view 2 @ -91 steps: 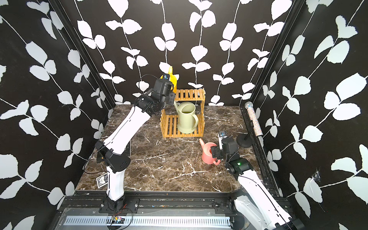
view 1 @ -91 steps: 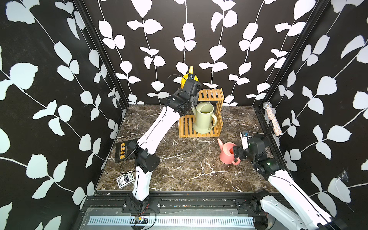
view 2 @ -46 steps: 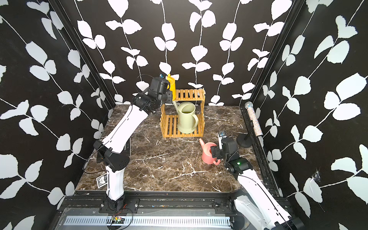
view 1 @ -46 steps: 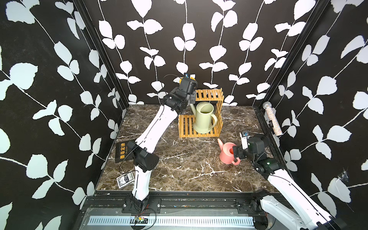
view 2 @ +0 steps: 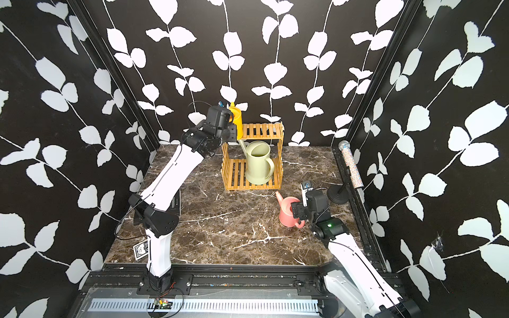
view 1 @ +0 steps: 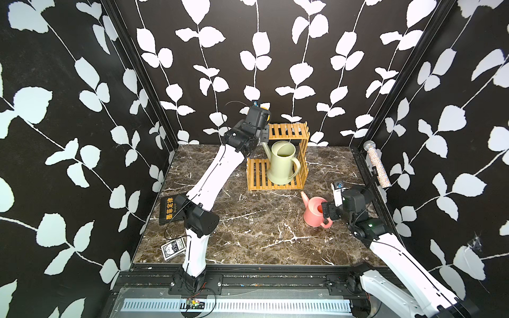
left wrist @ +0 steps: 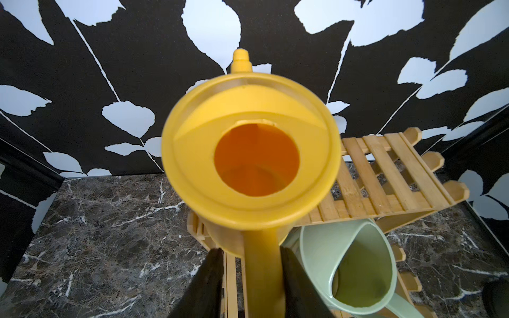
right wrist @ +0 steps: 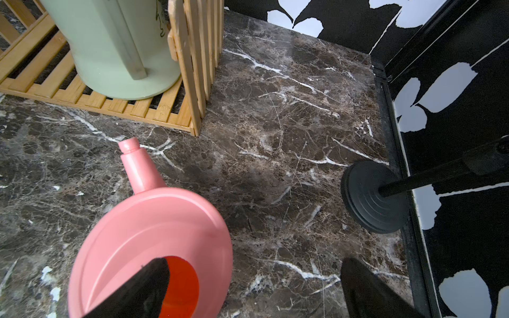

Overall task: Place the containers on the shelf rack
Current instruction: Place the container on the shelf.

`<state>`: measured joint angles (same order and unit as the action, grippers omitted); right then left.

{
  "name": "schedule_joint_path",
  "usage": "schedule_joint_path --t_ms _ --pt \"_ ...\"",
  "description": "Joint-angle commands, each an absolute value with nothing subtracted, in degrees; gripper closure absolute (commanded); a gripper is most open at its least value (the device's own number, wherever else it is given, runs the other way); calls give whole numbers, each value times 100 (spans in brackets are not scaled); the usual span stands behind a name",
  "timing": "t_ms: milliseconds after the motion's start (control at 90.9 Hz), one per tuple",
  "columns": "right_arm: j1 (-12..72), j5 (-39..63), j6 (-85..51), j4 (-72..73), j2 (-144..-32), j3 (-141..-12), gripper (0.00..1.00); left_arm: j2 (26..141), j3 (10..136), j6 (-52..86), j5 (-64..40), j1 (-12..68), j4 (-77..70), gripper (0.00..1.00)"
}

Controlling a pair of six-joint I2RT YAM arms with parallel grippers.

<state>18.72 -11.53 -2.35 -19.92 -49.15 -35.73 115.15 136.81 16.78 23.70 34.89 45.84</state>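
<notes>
The yellow can (left wrist: pixel 249 110) stands on the top shelf of the shelf rack (view 1: pixel 286 130). The left claw (left wrist: pixel 250 250) sits loose around its handle with a small gap, so the shelf seems to hold it up. The green can (view 1: pixel 281 165) takes much of the rack's bottom shelf, so the pink can (view 1: pixel 312 214), on the desk (view 1: pixel 248 234) just in front of the rack, likely goes on top; the right claw (right wrist: pixel 254 264) hangs wide open over it, holding nothing.

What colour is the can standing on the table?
Pink plastic watering can; right wrist view shows it best.
</notes>
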Motion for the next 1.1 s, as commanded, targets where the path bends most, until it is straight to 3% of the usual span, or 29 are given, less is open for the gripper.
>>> schedule_joint_path --t_ms 0,1089 --pt "1856 -1125 -268 -1762 -4935 -3551 1 11525 13654 1723 2299 3364 4445 62" --pt "1855 -1116 -253 -1736 -5019 -3542 1 11842 13913 1847 1971 3487 4253 57"
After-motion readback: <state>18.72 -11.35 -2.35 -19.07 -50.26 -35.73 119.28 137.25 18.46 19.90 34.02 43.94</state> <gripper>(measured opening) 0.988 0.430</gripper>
